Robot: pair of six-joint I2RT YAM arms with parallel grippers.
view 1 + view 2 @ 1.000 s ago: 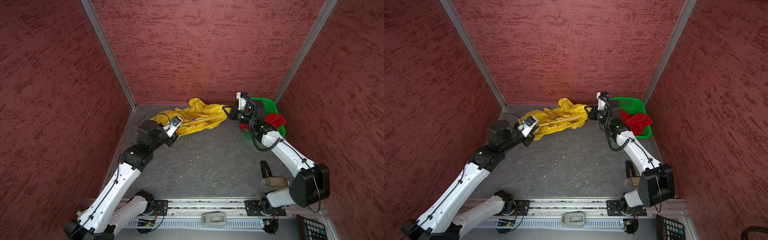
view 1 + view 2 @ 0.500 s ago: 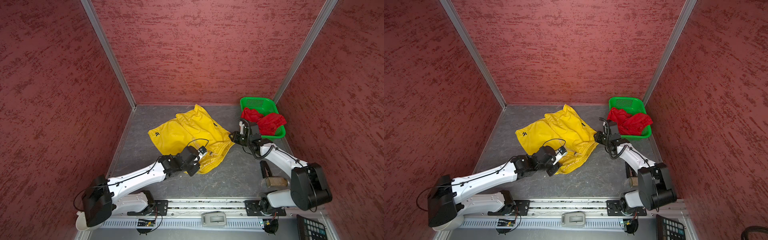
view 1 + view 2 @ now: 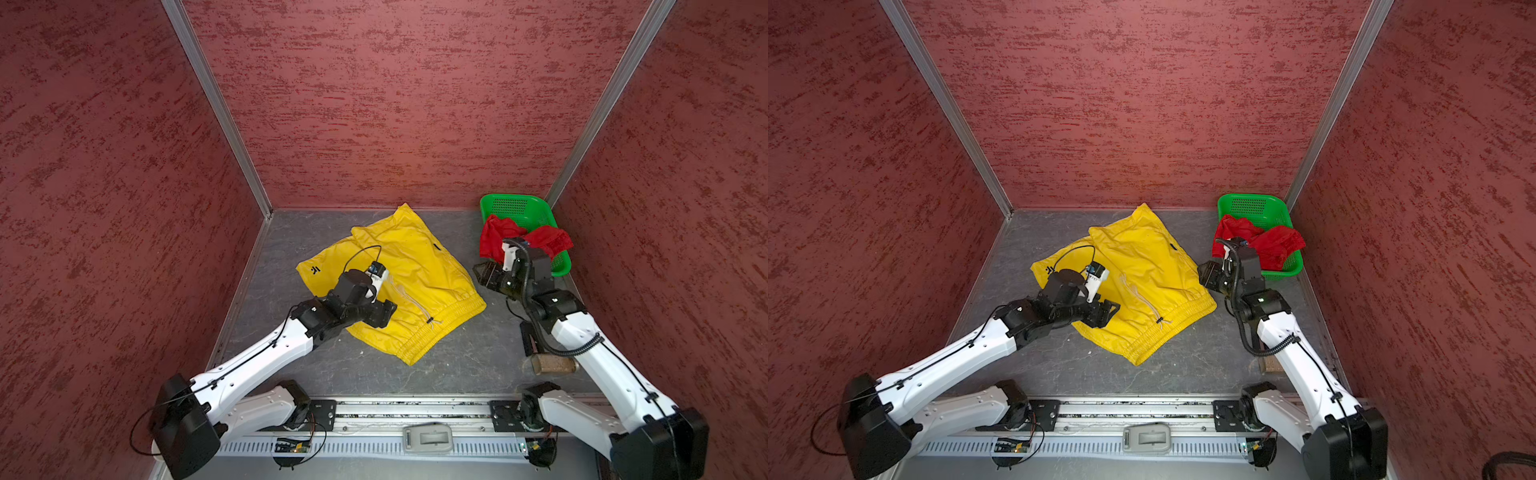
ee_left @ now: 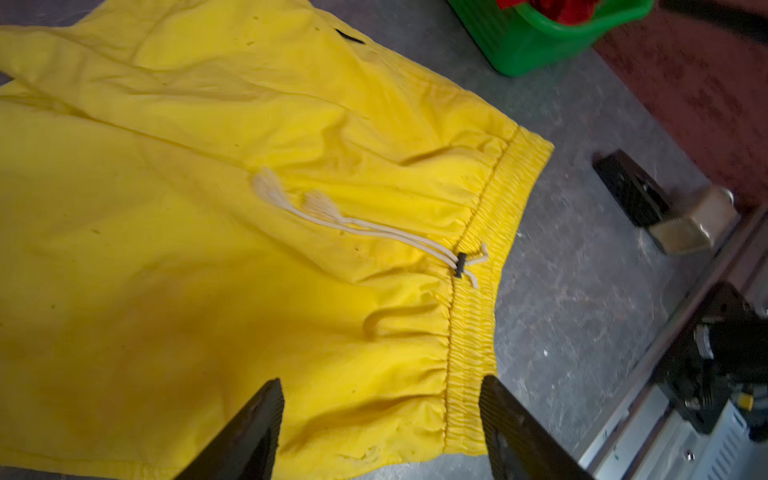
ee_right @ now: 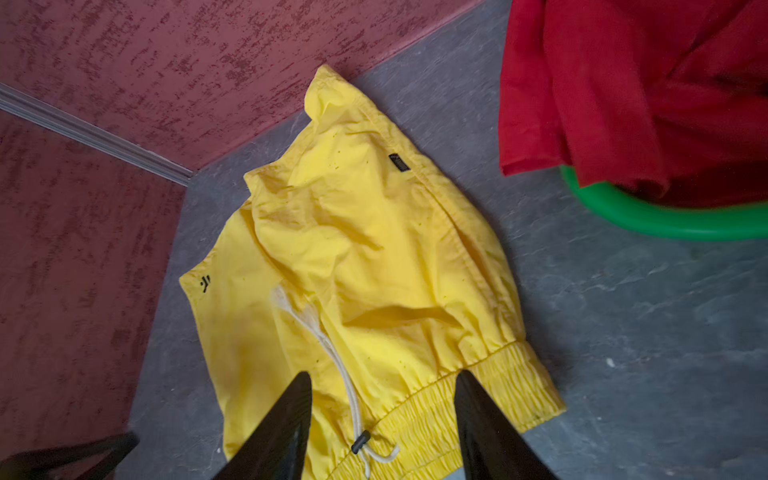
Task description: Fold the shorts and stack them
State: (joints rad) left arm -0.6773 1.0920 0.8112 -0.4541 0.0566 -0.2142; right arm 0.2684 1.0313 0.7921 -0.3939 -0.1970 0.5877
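Yellow shorts [image 3: 419, 266] lie spread flat on the table [image 3: 457, 365], with the waistband [image 3: 449, 328] nearest the robot and running diagonally between the arms. The left tool [image 3: 384, 313], jaws apart and empty, hovers over its left end. The right tool [image 3: 482, 276], likewise apart and empty, hangs just beside its right end. Red shorts [image 3: 503, 237] drape from the green basket [image 3: 515, 205].

I see three rough-plastered dark red walls [image 3: 395, 104] boxing in my workspace, joined by slim silver metal corner strips [image 3: 216, 108]. Below lies a mottled grey stone-look floor [image 3: 469, 357], scuffed, evenly lit, with soft shadows.
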